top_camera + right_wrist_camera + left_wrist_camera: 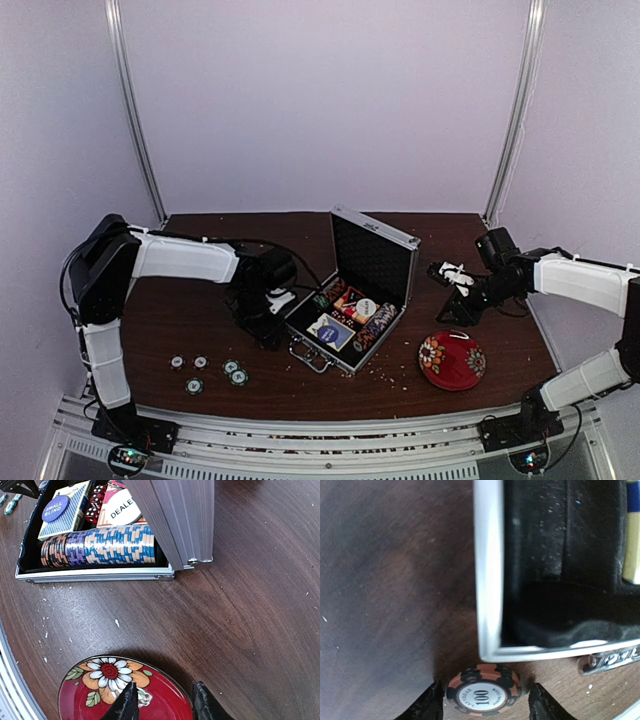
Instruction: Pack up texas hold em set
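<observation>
Brown table [180, 325]: left gripper [485, 696] spread around 1 orange chip [482, 695], right gripper [164, 696] spread near red bowl [90, 692].

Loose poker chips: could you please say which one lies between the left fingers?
The orange 100 chip by the case corner; the other chips lie well away.

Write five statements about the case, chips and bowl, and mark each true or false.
1. The briefcase lid is shut. False: it stands open.
2. A chip marked 100 lies on the table outside the briefcase, between the left fingers. True.
3. The red bowl sits inside the briefcase. False: it is on the table beside it.
4. A row of chips stands on edge inside the briefcase. True.
5. Every chip is packed. False: loose chips lie on the table.
</observation>
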Robot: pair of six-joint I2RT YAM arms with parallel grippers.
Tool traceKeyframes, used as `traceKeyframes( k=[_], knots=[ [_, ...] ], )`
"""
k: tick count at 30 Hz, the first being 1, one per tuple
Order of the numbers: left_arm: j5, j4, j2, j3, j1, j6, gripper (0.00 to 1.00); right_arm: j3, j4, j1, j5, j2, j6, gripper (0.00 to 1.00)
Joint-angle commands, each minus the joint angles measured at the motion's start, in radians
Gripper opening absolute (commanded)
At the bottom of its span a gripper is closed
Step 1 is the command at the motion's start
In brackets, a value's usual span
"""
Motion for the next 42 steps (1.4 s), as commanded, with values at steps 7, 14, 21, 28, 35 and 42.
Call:
traceKeyframes(
  k=[7, 14, 21, 28, 35, 42],
  knots=[
    [-0.036, -0.002, 0.037, -0.005, -0.027, -0.009, 0.54, 0.021, -0.006, 0.005, -0.007, 0.002, -0.006, 0.37],
    [-0.055, -0.039, 0.024, -0.013, -0.027, -0.006, 0.39, 0.021, -0.005, 0.005, -0.005, -0.005, -0.005, 0.37],
    [-0.072, -0.066, -0.025, 0.015, -0.027, 0.018, 0.38, 0.020, -0.004, 0.005, -0.002, -0.005, -0.008, 0.37],
    [-0.066, -0.109, -0.076, 0.052, -0.027, 0.029, 0.37, 0.020, -0.001, 0.004, 0.001, -0.005, -0.004, 0.37],
    [-0.037, -0.133, -0.127, 0.137, -0.033, 0.009, 0.37, 0.021, -0.002, 0.005, 0.001, 0.001, -0.004, 0.37],
    [0.033, -0.050, -0.102, 0.254, -0.132, 0.014, 0.35, 0.020, -0.001, 0.005, 0.005, -0.004, -0.002, 0.37]
  ],
)
